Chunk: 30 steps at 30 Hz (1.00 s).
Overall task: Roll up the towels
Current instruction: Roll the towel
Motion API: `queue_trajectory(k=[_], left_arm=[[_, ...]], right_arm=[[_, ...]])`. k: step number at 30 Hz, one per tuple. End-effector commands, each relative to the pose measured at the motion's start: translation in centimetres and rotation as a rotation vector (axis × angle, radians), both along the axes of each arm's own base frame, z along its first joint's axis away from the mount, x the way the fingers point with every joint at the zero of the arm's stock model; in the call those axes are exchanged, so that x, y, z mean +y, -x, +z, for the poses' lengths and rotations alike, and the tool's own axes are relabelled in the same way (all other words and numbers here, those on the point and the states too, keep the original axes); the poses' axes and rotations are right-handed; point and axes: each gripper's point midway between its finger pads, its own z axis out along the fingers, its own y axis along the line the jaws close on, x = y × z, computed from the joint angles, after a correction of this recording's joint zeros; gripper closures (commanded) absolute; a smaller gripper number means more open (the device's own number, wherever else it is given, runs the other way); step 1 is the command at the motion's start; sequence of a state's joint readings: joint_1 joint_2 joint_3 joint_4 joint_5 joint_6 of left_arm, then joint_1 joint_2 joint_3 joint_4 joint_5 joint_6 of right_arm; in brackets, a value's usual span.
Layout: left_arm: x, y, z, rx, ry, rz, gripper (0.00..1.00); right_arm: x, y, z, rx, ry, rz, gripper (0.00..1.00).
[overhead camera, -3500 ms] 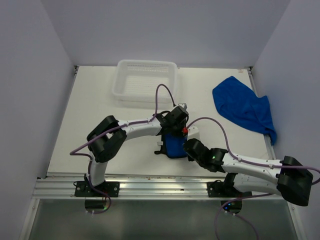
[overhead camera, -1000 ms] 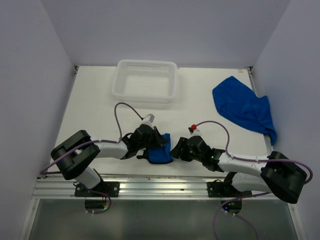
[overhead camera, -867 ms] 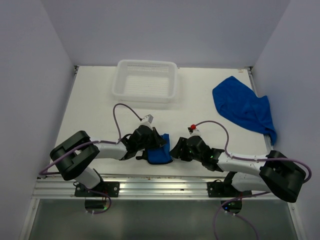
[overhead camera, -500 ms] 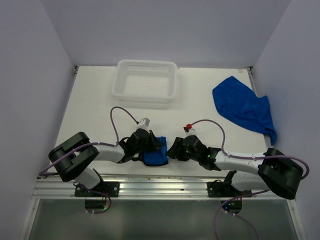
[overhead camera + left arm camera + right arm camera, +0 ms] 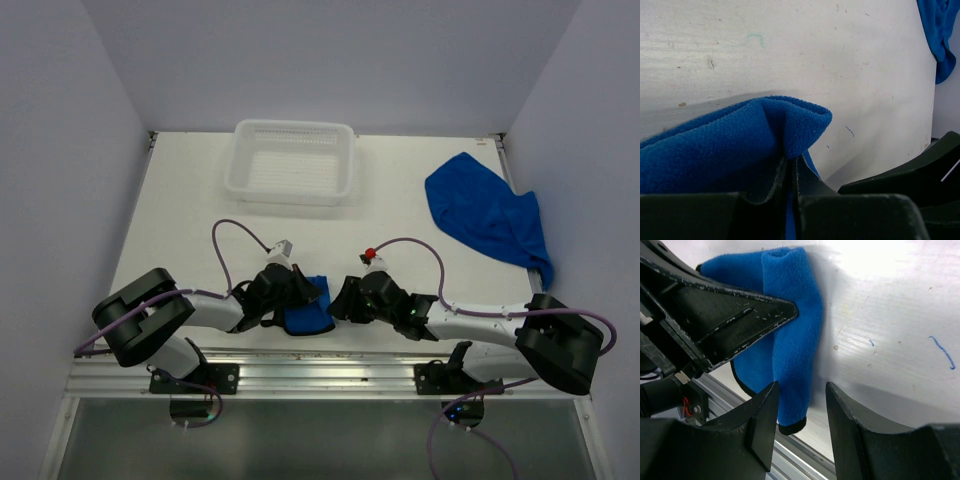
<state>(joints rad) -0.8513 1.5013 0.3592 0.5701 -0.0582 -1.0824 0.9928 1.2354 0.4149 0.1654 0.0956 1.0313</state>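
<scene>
The towel point(image 5: 306, 320) was clamped in the left hand point(image 5: 790, 172); its end was framed by the right hand point(image 5: 801, 390), fingers point(image 5: 760, 430) parted.

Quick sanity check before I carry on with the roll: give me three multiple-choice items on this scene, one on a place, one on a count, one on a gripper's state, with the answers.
1. Where does the loose towel lie?
A. at the table's near left corner
B. under the left arm
C. at the table's far right

2. How many blue towels show?
A. one
B. two
C. three

3. The left gripper is:
A. shut on the folded towel
B. wide open, holding nothing
C. out of every view

Answers:
1 C: it lies crumpled by the right wall.
2 B: one is loose and one is folded at the near edge.
3 A: its fingers pinch the blue fold in the left wrist view.
</scene>
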Motion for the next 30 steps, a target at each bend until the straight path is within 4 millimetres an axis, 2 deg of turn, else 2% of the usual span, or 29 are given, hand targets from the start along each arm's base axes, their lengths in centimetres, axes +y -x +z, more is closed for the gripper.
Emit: queue_trajectory(k=[1, 6, 8, 9, 13, 14, 15, 17, 18, 23, 26, 27, 29, 30], left_arm=[[0.2, -0.7, 0.5, -0.035, 0.029, 0.031, 1.0], [0.2, -0.7, 0.5, -0.034, 0.026, 0.032, 1.0], [0.2, -0.7, 0.5, -0.035, 0.027, 0.032, 1.0], [0.2, -0.7, 0.5, -0.033, 0.025, 0.032, 1.0], [0.3, -0.8, 0.6, -0.033, 0.027, 0.036, 1.0], [0.4, -0.8, 0.7, -0.034, 0.026, 0.036, 1.0], [0.4, -0.8, 0.7, -0.034, 0.024, 0.036, 1.0], [0.5, -1.0, 0.9, -0.038, 0.024, 0.042, 1.0], [0.7, -0.8, 0.7, -0.034, 0.017, 0.041, 1.0], [1.0, -0.9, 0.6, -0.031, 0.013, 0.049, 1.0], [1.1, -0.8, 0.6, -0.03, 0.016, 0.048, 1.0], [1.0, -0.8, 0.7, -0.03, 0.016, 0.047, 1.0], [1.0, -0.9, 0.9, -0.033, 0.022, 0.047, 1.0], [1.0, -1.0, 1.0, -0.033, 0.024, 0.047, 1.0]], right_arm=[[1.8, -0.4, 1.7, -0.051, -0.015, 0.021, 0.54], [2.7, 0.4, 1.6, -0.072, 0.034, 0.062, 0.53], [1.9, 0.5, 0.9, -0.086, 0.12, 0.055, 0.54], [2.6, 0.6, 1.4, -0.109, 0.143, 0.066, 0.55], [2.3, 0.9, 0.6, -0.14, 0.311, 0.074, 0.64], [1.6, 0.8, 0.2, -0.147, 0.367, 0.063, 0.64], [2.2, 0.9, 0.7, -0.157, 0.375, 0.068, 0.65], [1.3, 0.8, -0.3, -0.166, 0.465, 0.052, 0.66], [1.7, 0.9, 0.0, -0.177, 0.48, 0.054, 0.66], [1.2, 1.1, -0.9, -0.189, 0.589, 0.045, 0.69], [1.4, 1.1, -0.4, -0.212, 0.608, 0.041, 0.81], [1.7, 1.0, 0.0, -0.225, 0.609, 0.041, 0.91], [1.6, 0.9, 0.5, -0.252, 0.641, 0.041, 0.99], [1.5, 0.7, 0.7, -0.262, 0.655, 0.035, 1.0]])
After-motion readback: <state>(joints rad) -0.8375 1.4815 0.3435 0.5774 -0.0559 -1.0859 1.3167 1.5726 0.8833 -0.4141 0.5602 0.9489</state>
